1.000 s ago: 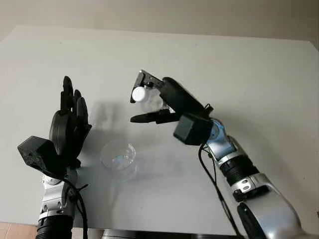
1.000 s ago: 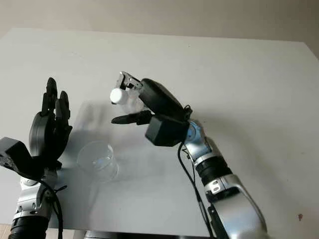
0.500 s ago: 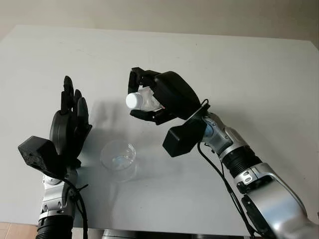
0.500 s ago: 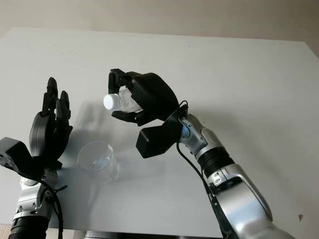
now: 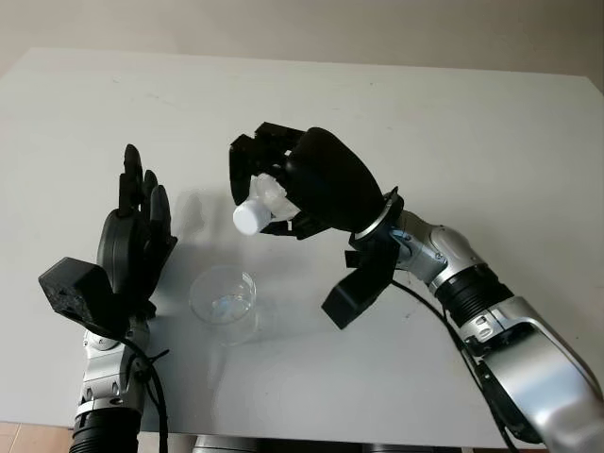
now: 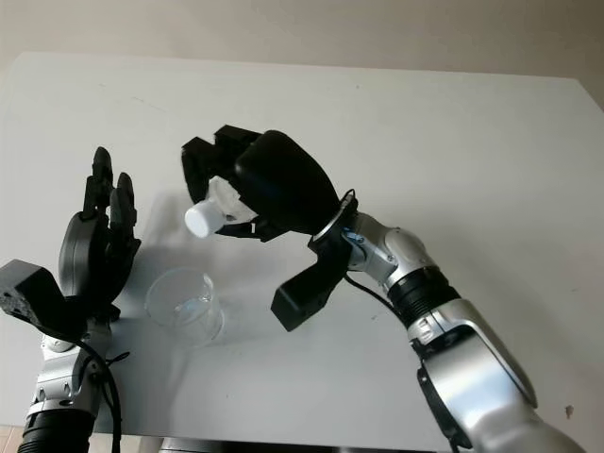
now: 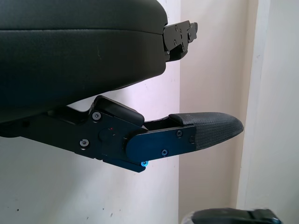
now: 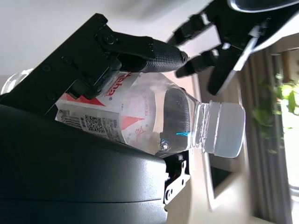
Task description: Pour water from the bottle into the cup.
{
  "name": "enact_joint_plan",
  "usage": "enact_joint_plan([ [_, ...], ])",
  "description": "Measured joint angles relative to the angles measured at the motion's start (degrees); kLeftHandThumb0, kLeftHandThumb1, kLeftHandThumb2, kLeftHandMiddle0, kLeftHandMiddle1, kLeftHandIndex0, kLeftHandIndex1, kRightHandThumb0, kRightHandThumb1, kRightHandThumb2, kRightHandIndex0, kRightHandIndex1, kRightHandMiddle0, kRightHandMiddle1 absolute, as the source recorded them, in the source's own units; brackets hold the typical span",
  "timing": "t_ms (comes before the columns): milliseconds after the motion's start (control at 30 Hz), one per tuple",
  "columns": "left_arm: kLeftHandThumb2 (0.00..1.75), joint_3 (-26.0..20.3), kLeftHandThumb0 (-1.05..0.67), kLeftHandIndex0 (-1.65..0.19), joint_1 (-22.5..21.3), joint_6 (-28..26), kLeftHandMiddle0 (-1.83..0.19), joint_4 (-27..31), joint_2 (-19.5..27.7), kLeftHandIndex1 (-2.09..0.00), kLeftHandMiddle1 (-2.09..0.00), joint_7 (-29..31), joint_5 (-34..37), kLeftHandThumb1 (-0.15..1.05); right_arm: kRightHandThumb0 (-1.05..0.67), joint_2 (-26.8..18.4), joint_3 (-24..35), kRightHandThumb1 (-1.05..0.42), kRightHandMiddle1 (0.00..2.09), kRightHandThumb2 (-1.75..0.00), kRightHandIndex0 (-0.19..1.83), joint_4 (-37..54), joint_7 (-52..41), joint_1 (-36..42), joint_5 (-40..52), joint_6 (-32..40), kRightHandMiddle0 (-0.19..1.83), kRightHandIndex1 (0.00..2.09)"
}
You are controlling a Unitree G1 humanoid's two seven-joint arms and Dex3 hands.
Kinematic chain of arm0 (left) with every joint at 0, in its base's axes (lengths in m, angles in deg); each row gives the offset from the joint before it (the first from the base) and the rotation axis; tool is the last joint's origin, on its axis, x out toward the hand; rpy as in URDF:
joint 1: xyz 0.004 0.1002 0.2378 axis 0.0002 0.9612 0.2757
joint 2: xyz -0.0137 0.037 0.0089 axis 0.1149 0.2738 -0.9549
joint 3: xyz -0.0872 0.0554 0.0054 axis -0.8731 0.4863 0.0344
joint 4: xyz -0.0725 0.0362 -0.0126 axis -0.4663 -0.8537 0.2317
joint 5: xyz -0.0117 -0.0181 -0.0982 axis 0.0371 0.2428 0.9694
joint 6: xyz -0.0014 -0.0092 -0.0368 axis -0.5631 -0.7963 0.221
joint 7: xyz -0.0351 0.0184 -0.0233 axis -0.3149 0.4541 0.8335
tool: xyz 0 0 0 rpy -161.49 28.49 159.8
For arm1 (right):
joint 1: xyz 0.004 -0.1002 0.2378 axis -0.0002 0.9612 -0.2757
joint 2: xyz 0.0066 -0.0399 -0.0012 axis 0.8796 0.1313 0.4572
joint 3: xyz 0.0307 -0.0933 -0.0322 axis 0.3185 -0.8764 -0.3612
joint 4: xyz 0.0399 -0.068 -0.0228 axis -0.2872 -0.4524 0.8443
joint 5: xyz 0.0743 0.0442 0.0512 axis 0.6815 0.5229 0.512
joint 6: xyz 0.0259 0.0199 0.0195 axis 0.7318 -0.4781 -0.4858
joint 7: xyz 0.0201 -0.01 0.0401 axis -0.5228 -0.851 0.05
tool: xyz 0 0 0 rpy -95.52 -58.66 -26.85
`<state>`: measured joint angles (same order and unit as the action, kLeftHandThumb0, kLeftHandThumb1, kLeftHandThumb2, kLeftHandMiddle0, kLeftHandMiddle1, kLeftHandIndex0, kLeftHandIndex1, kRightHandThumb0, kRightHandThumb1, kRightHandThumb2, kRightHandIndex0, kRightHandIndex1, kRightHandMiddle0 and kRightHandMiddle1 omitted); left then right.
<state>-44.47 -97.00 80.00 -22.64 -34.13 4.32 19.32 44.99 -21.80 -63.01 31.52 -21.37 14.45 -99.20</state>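
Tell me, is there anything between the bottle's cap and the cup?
Nothing; just bare table shows between the bottle's white cap, held by the right hand, and the cup, in both eye views.

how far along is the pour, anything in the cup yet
Not started yet: the right robot hand has the bottle lifted and tipped toward the cup. The white cap is on, and no stream shows. The left robot hand is open beside the cup. Left: uncapping, pouring.

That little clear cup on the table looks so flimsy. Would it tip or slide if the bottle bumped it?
Probably yes. The cup looks thin, clear and nearly empty, so likely light and easy to push. It stands free on the smooth table; the open left hand is beside it, not steadying it. The right hand holds the capped bottle tilted above.
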Motion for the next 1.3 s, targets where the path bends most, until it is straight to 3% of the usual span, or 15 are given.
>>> enact_joint_plan([
  [67,0.6,0.0,-0.77,0.19,0.0,0.0,0.19,0.0,0.0,0.0,-0.05,0.0,0.0,1.05,-0.29,-0.3,-0.6,-0.97,2.09,-0.45,1.19,1.4,0.1,0.0,-1.3,0.0,0.98,2.09],
  [433,0.59,0.2,-0.77,0.19,-0.6,0.0,0.19,-0.8,-0.2,0.0,-0.05,0.1,0.1,1.05,-0.37,-0.9,-3.6,-1.05,2.09,-0.16,1.14,6.8,2.2,-0.2,-9.2,6.2,0.87,2.09],
  [667,0.59,0.2,-0.78,0.19,-0.7,0.5,0.18,-0.9,-0.8,-0.01,-0.05,-0.2,0.1,1.05,-0.37,-1.0,-7.5,-1.05,2.09,-0.14,1.19,8.8,3.7,-0.3,-15.7,12.5,0.78,2.09],
  [867,0.59,0.2,-0.77,0.19,-0.7,0.8,0.19,-1.0,-0.8,-0.01,-0.05,-0.4,0.1,1.05,-0.37,-1.1,-10.1,-1.05,2.09,-0.16,1.28,9.1,6.6,-0.7,-20.1,16.4,0.93,2.09],
  [1300,0.62,0.2,-0.76,0.19,-1.6,3.1,0.19,-2.9,-0.8,0.0,-0.02,0.3,0.1,1.05,-0.33,-1.2,-12.0,-1.05,2.09,-0.26,1.18,3.8,16.1,-3.6,-19.3,14.5,0.79,2.09],
])
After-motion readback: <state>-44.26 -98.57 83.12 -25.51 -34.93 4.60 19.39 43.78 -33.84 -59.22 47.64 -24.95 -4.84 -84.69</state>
